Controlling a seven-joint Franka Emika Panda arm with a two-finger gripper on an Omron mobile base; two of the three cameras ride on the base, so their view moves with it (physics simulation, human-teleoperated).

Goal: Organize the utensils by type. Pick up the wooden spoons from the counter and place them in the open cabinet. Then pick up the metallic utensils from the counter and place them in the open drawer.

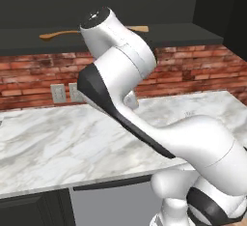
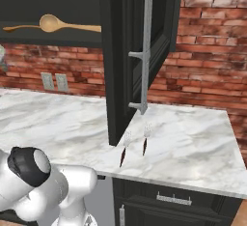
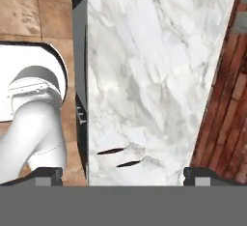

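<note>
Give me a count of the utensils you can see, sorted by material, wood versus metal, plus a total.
Wooden spoons: 2, the larger wooden spoon and the thinner wooden spoon, both on the open cabinet shelf.
Metal forks: 2, left fork and right fork, side by side on the counter.
Total: 4

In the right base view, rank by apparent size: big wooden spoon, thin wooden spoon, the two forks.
1. Big wooden spoon, largest.
2. Thin wooden spoon: looks smaller, but part of it is hidden behind the big spoon's bowl.
3. The two forks look alike; no ranking between them.
</note>
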